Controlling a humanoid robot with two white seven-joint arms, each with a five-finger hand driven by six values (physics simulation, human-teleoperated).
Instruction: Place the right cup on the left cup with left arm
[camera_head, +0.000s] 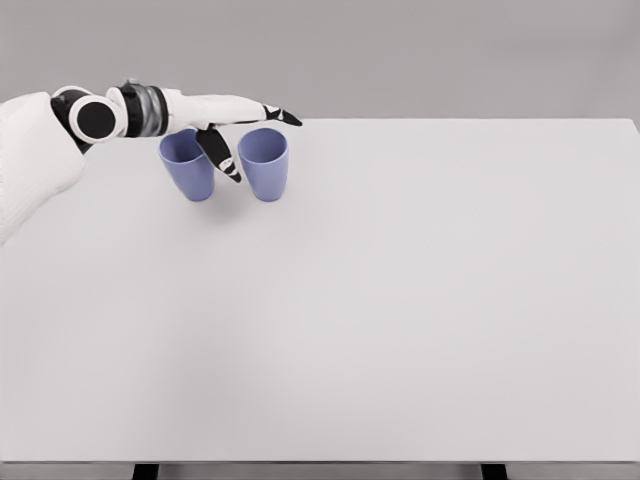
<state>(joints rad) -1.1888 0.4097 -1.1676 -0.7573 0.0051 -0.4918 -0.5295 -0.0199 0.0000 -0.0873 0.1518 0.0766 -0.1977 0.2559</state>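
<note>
Head view first: a wide white table (400, 320) is seen filling most of the frame, with two blue cups stood upright near its far left corner, close beside each other but apart. The left arm (40, 150) is brought in from the left edge, and the left hand (215, 120) is held above the cups with its fingers stretched out and holding nothing; the thumb (220, 155) is pointed down into the gap between the two cups. The left cup (187, 165) is partly hidden behind the hand, and whether it is touched cannot be told. The right cup (264, 163), the one to be lifted, is stood just beside the thumb and is not gripped. The right arm is not seen.

Trouble can be expected from that narrow gap. If the hand is closed from this pose, the left cup could be knocked or pushed aside by the thumb or palm, and the stacking target would be lost. A loose wrap on the tapered right cup could let it slip or tip. Both cups are near the far edge, so a shove could send one off.
</note>
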